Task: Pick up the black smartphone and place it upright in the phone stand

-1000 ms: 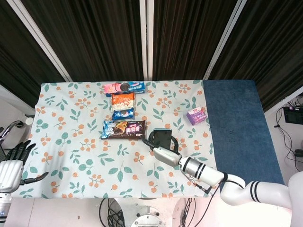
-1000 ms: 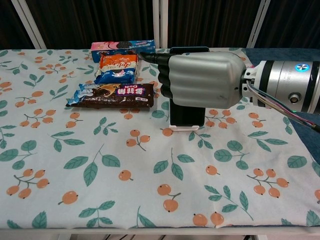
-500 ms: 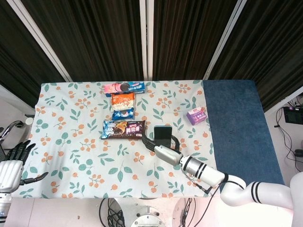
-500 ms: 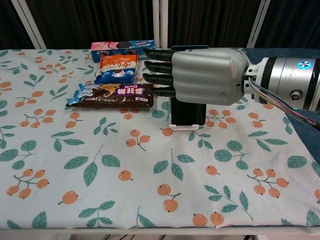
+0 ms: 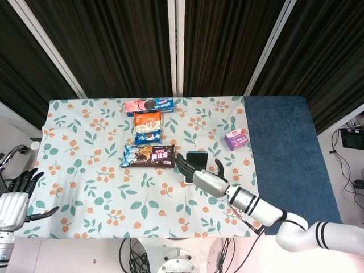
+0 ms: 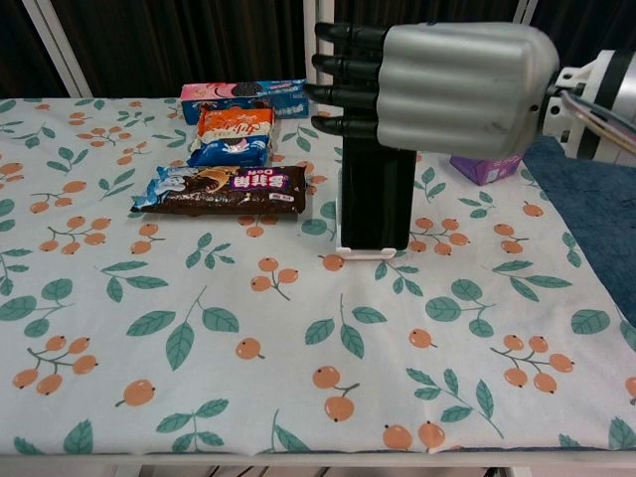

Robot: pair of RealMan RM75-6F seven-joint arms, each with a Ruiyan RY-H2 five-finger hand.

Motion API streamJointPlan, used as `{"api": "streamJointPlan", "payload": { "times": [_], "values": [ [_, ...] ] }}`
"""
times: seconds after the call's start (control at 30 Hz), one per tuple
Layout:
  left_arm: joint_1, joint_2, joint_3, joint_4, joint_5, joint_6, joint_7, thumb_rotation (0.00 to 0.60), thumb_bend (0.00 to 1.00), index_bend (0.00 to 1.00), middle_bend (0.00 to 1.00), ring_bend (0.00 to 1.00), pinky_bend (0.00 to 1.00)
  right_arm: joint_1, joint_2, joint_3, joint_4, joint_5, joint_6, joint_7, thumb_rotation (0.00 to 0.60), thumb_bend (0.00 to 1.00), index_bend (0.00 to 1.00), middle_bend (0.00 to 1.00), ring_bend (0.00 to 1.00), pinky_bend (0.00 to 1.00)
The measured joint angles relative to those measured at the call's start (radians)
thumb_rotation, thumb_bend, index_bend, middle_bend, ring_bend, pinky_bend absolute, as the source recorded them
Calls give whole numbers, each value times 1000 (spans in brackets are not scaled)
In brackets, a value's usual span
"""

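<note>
Change: since a second ago I have lifted my right hand (image 6: 452,89) off the phone (image 6: 378,199); its fingers (image 6: 348,68), which were curled around the phone's top, are now spread and holding nothing
Right hand: raised above the phone's upper edge in the chest view, palm side away from that camera; in the head view (image 5: 206,177) it sits just in front of the phone, fingers fanned toward it; I cannot tell whether any fingertip still brushes it
Phone: standing upright below the hand, its lower edge seated in the white stand (image 6: 366,250); dark face toward the chest camera
Left hand: (image 5: 14,200) far off to the left of the right hand, at the table's near corner; fingers apart, nothing in them
Snacks: dark chocolate packet (image 6: 225,190) just left of the right hand's fingertips; orange packet (image 6: 234,129) and pink-and-blue box (image 6: 243,95) beyond it
Purple box: (image 6: 485,167) under the right hand's wrist side, near the blue cloth (image 6: 586,199)
</note>
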Motion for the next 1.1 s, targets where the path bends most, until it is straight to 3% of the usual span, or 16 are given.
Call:
{"api": "streamJointPlan", "payload": {
  "times": [0.13, 0.33, 0.63, 0.77, 0.87, 1.1],
  "values": [
    [0, 3, 1, -5, -1, -3, 4, 323, 0, 107, 40, 50, 138, -54, 52, -10, -27, -43, 121, 118, 600, 69, 0, 0, 0, 0],
    [-5, 3, 2, -13, 0, -11, 14, 323, 0, 107, 40, 50, 138, -170, 129, -36, -20, -75, 320, 429, 600, 88, 0, 0, 0, 0],
    [-10, 6, 1, -47, 4, -12, 55, 323, 0, 107, 40, 49, 138, -376, 215, -86, 57, 43, 474, 1176, 600, 176, 0, 0, 0, 0],
    [-12, 12, 1, -69, 5, -13, 80, 324, 0, 107, 40, 49, 138, -508, 213, -119, 166, 112, 526, 1516, 600, 176, 0, 0, 0, 0],
    [-14, 19, 0, -87, 5, -13, 104, 326, 0, 107, 40, 50, 138, -612, 179, -141, 291, 148, 566, 1692, 600, 176, 0, 0, 0, 0],
    [-21, 29, -7, -110, 12, -6, 138, 324, 0, 107, 40, 49, 138, -754, 51, -169, 515, 177, 617, 1849, 600, 176, 0, 0, 0, 0]
  ]
}}
